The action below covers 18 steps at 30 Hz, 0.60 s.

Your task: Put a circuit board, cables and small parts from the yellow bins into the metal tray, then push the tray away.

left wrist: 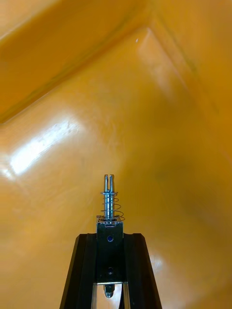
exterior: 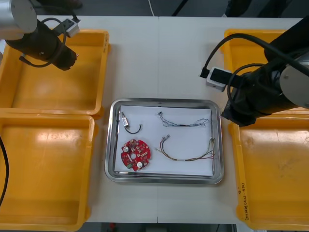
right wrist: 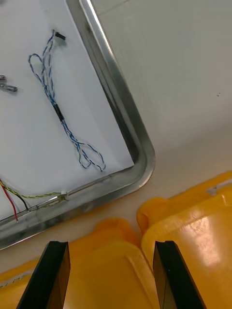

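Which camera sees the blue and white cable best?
The right wrist view: the blue and white cable lies close and whole in the metal tray. The front view has it small. The left wrist view faces a yellow bin.

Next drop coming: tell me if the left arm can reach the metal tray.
Probably yes. The left gripper, shut on a small metal part, hangs over the far left bin; nothing stands between it and the metal tray. The right gripper sits off its other side.
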{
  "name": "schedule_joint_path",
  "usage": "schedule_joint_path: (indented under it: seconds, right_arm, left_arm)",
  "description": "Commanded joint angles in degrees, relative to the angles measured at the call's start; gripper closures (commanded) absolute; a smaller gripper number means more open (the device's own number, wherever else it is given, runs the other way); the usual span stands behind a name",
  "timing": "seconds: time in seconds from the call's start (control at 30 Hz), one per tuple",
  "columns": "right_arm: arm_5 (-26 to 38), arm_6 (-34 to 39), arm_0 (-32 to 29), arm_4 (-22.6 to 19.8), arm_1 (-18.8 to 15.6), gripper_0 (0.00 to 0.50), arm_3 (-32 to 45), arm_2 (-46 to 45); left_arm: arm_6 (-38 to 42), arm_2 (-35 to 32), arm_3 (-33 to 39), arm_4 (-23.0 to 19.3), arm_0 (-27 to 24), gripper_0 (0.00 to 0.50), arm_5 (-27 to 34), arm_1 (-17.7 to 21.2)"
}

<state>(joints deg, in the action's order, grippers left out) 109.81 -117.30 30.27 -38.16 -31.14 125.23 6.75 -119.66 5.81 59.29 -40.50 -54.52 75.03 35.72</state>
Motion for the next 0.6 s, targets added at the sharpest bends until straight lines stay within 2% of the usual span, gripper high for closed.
schedule_joint_path:
  seconds: [0.03,0.2,0.3,0.47,0.6]
  right_arm:
    - [0.19,2.17,-4.51,-0.6,-3.49,0.0,4.67,-6.05]
    - [0.19,2.96,-8.12,-1.57,-4.54,0.0,6.34,-12.29]
    - [0.19,3.84,-11.37,-3.68,-4.72,0.0,6.25,-19.15]
    - [0.19,4.98,-14.09,-5.0,-4.81,0.0,6.25,-24.68]
    - [0.19,11.04,-17.0,-4.91,-4.81,0.0,6.25,-28.73]
  left_arm:
    - [-3.21,-2.91,4.43,2.79,-2.08,0.5,3.9,2.6]
    - [-1.02,-3.44,6.8,3.15,-2.08,0.5,6.71,2.6]
    - [3.29,-3.44,11.29,3.5,-2.08,0.5,11.28,2.34]
    - [6.63,-3.44,15.33,3.85,-1.64,0.5,15.06,1.55]
    - [10.76,-3.44,21.57,4.2,0.21,0.5,18.49,0.32]
